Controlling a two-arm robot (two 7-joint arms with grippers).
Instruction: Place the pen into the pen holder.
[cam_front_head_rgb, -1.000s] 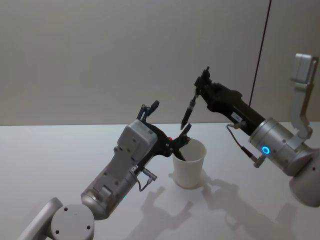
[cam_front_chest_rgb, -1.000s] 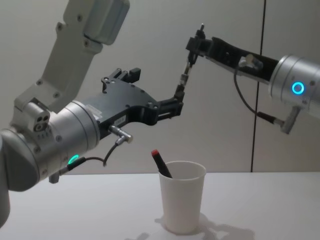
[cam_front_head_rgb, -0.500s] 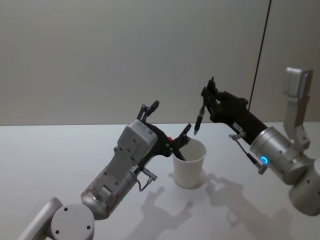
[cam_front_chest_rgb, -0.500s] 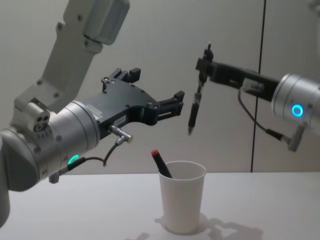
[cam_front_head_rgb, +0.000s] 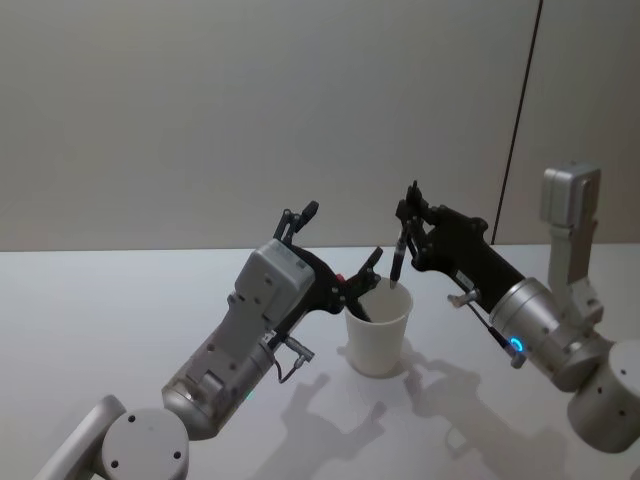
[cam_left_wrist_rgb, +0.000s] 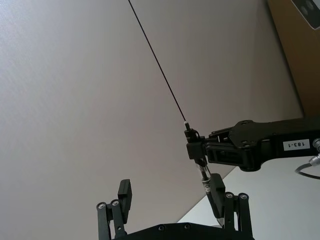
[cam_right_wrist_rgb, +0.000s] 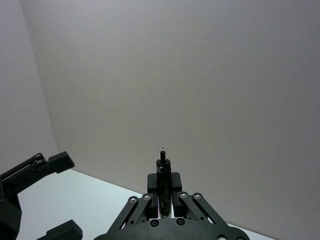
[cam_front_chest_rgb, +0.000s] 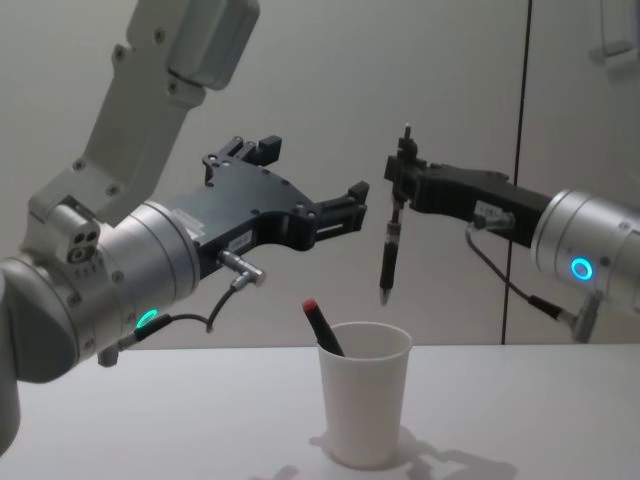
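Note:
The pen holder (cam_front_chest_rgb: 365, 410) is a white paper cup standing upright on the table, also seen from the head view (cam_front_head_rgb: 380, 335). A dark pen (cam_front_chest_rgb: 389, 255) hangs nearly upright, tip down, a little above the cup's opening. My right gripper (cam_front_chest_rgb: 400, 185) is shut on the pen's upper end; the same gripper (cam_front_head_rgb: 408, 215) and pen (cam_front_head_rgb: 399, 258) show from above, over the cup's far rim. The right wrist view has the pen (cam_right_wrist_rgb: 162, 167) clamped between the fingers. My left gripper (cam_front_head_rgb: 345, 235) hovers open beside the cup, holding nothing.
A second pen with a red cap (cam_front_chest_rgb: 318, 322) leans inside the cup. The white table (cam_front_head_rgb: 120, 300) stretches around it under a plain wall, with a dark vertical seam (cam_front_chest_rgb: 522, 120) behind the right arm.
My right gripper has come down with the pen, from high beside the left fingers to just above the cup's opening, and the pen has turned more upright. The left arm has stayed still.

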